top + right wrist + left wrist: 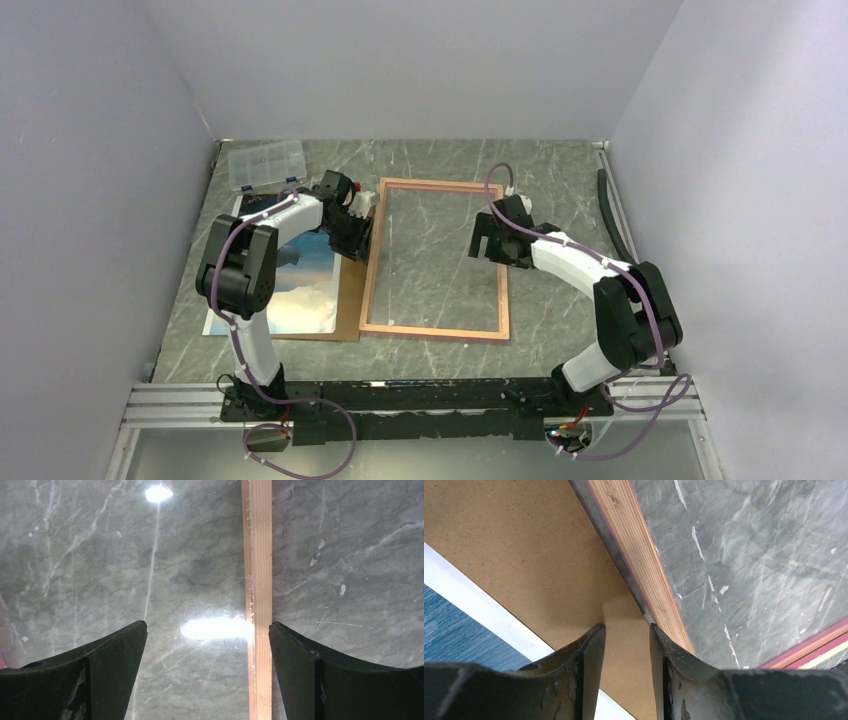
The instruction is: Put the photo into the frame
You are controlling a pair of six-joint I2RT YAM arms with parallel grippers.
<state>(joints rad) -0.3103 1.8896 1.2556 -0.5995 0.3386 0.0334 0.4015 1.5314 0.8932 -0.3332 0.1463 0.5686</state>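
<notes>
The frame (pixel 432 185) lies flat mid-table, its tan wooden back up. Its left rail (pixel 639 550) lies just beside the edge of a brown backing board (pixel 348 300). The photo (pixel 300 292) lies picture-up on that board, left of the frame; its blue sea and white border (pixel 454 625) show in the left wrist view. My left gripper (pixel 355 235) (pixel 626 626) hangs low over the board (pixel 514 540), partly open with nothing between its fingers, the right fingertip against the frame's outer edge. My right gripper (pixel 487 243) (pixel 207 625) stands wide open over the frame's right rail (pixel 257 555), which runs just inside its right finger.
A clear plastic compartment box (pixel 265 165) sits at the back left of the marble table (pixel 560 170). A dark strip (pixel 612 215) runs along the right wall. Plain walls close in three sides. Ceiling light glares off the surface inside the frame.
</notes>
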